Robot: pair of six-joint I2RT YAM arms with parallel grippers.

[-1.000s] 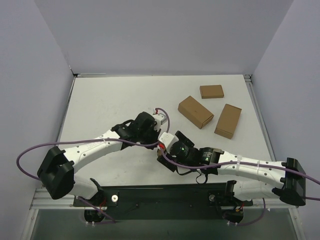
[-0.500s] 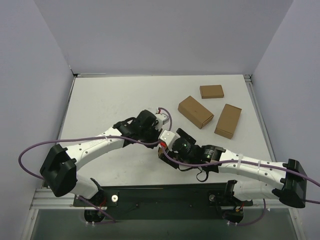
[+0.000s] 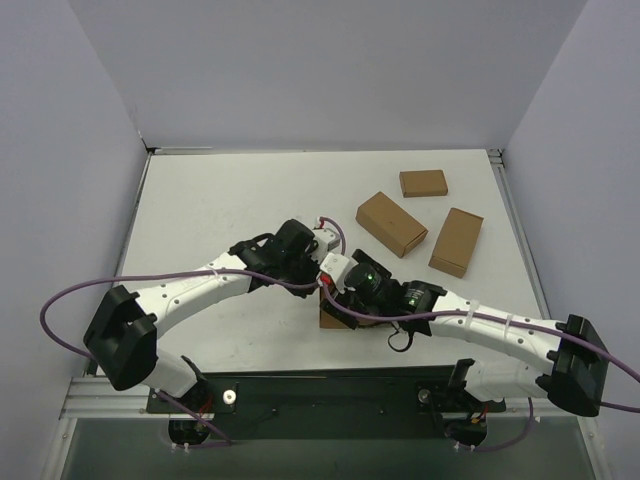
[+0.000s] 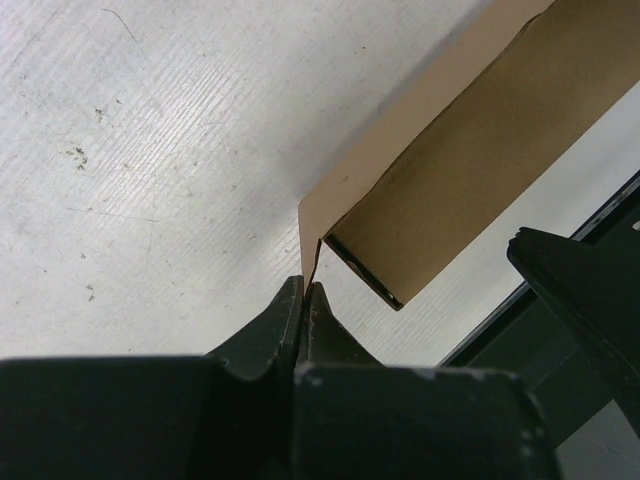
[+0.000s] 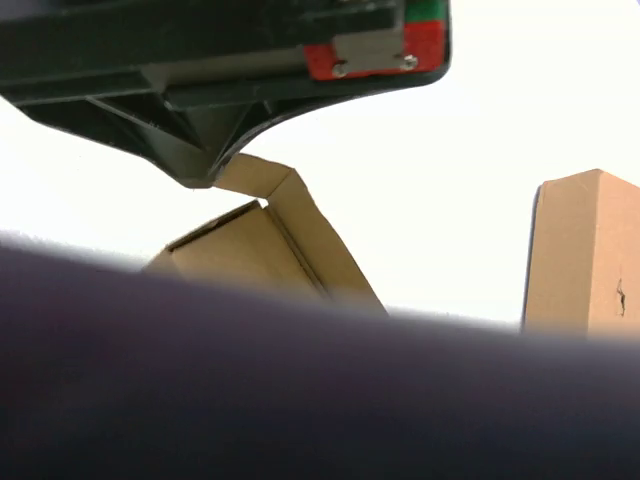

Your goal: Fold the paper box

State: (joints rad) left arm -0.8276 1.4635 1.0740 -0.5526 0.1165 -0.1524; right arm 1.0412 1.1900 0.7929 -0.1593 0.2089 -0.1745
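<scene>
on the left, my left tool (image 4: pixel 307 292) is clenching a thin corner of a flap of the paper box (image 4: pixel 450 170), its two tips pressing flat together on the edge of the card. the box is lying near the front middle of the desk (image 3: pixel 220 200), mostly hidden under both wrists from above, and it looks partly formed, with a wall raised beside the pinched flap. to do this fold well, i judge that i should be turning the flap slowly along its crease and not tugging sideways, since the grip is on very little card and could slip or tear it. my right tool (image 3: pixel 342 298) is hanging spread wide just over the box, grasping nothing that i can see. it seems well placed for pressing the body down while the flap turns. further right, three small boxes (image 3: pixel 392 222) are lying well apart from the work.
</scene>
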